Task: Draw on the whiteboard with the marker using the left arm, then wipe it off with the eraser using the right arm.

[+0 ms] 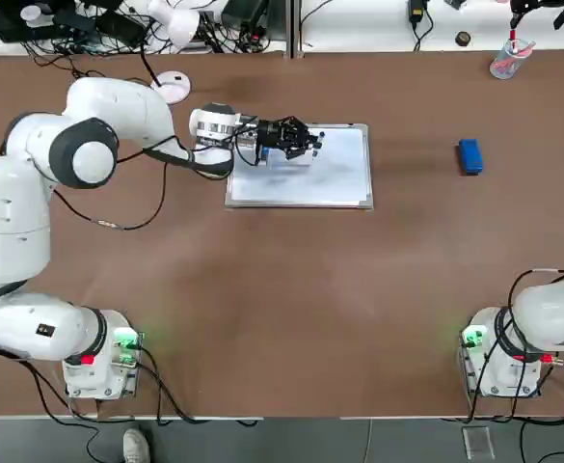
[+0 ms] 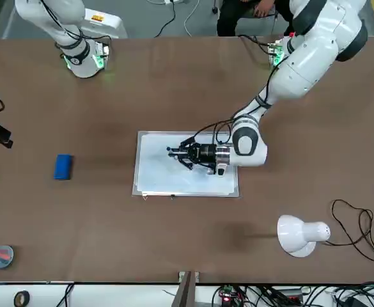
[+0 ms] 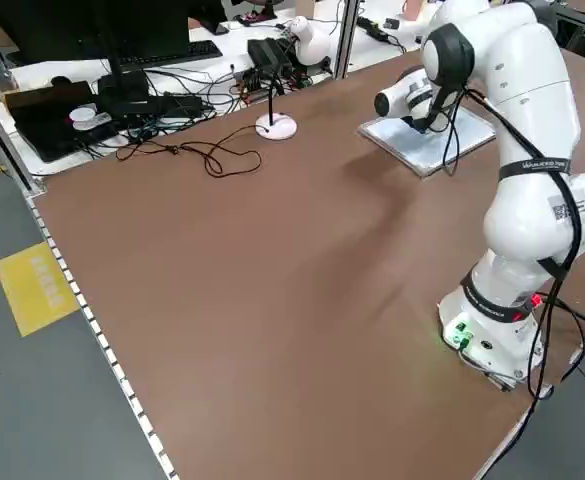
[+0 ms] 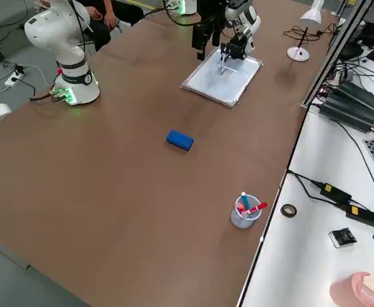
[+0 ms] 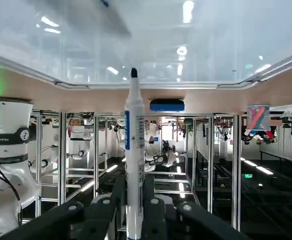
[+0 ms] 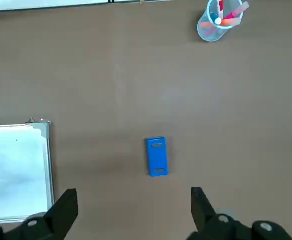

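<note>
The whiteboard lies flat at the far middle of the table. Over its left part my left gripper reaches sideways, low above the board, shut on the white marker. The marker's dark tip points at the board surface; I cannot tell whether it touches. The blue eraser lies alone on the table to the right of the board, also in the right wrist view as the eraser. My right gripper hangs open high above the table, nothing between its fingers; the right arm stays near its base.
A clear cup with red and blue pens stands at the far right corner. A white desk lamp stands behind the board's left side. Cables and electronics line the bench beyond the far edge.
</note>
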Controlling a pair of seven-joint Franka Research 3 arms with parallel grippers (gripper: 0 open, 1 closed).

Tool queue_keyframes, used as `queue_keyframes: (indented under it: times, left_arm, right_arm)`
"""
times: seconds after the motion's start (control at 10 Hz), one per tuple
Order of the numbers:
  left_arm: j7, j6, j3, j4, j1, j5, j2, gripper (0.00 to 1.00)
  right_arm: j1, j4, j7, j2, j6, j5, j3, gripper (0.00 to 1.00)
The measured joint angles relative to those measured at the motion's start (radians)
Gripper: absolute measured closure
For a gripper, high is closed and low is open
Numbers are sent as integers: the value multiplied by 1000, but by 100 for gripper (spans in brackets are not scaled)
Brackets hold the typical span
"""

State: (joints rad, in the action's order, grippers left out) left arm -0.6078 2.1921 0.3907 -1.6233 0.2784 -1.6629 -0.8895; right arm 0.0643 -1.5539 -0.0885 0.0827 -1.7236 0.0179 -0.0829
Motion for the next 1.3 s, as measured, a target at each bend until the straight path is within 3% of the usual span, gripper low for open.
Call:
queue_keyframes:
  times: [1.3]
  left_arm:
    - [49, -20, -4, 15, -7, 1, -40, 83]
  right_arm:
    - [0, -1, 2, 0, -1, 0, 0, 0]
